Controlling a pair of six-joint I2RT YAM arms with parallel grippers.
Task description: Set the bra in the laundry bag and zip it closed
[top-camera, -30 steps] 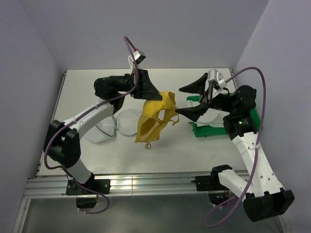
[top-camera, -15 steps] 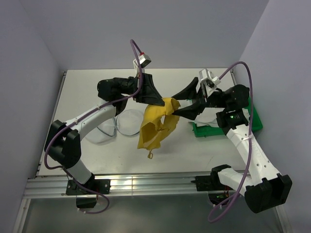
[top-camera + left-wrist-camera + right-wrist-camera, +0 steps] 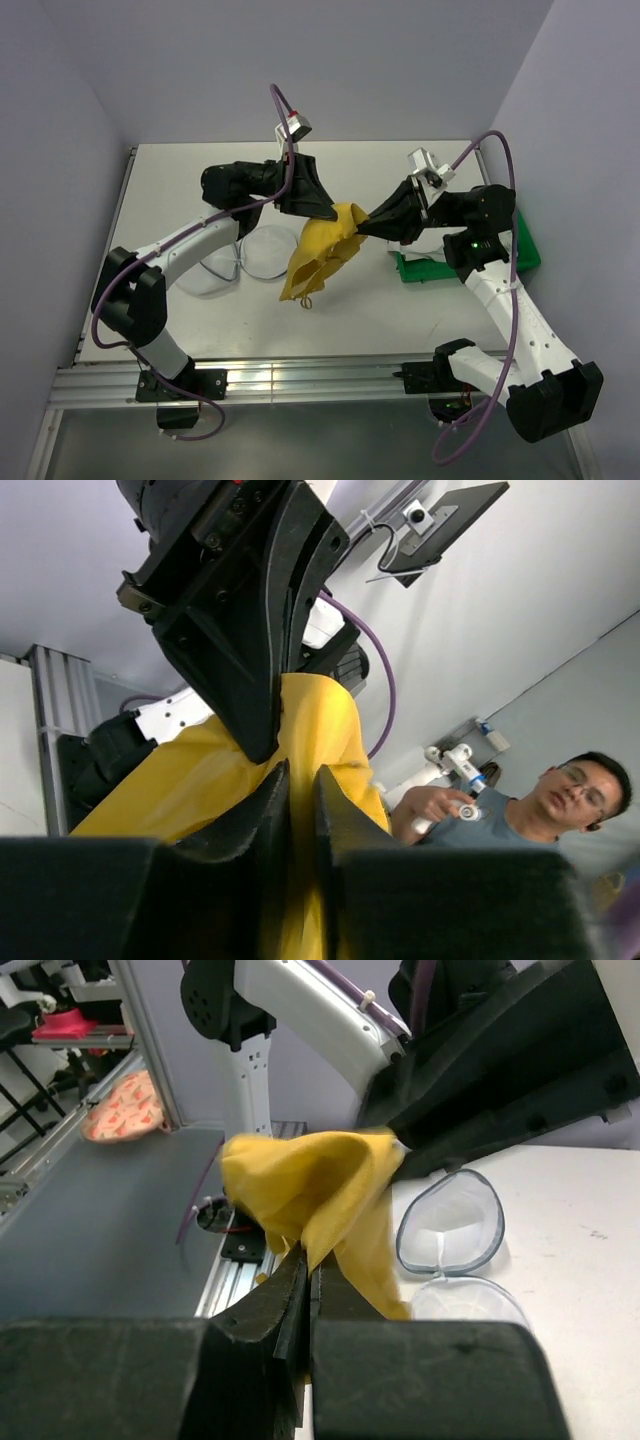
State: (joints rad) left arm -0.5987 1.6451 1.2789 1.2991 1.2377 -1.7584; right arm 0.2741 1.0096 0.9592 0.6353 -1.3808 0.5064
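Observation:
The yellow bra hangs in the air over the middle of the table, between both grippers. My right gripper is shut on the bra's right top edge; in the right wrist view the yellow cloth is pinched at the tips. My left gripper is at the bra's top left. Its jaws stand slightly apart, with the bra lying in the gap. The laundry bag lies open on the table below the left arm, its two mesh halves side by side.
A green tray sits at the table's right edge, under the right arm. A purple cable loops above the right arm. The aluminium rail runs along the near edge.
My right gripper has moved left onto the bra and closed on it. The left jaws, shut on the bra before, have parted a little. The bra has bunched up between the grippers.

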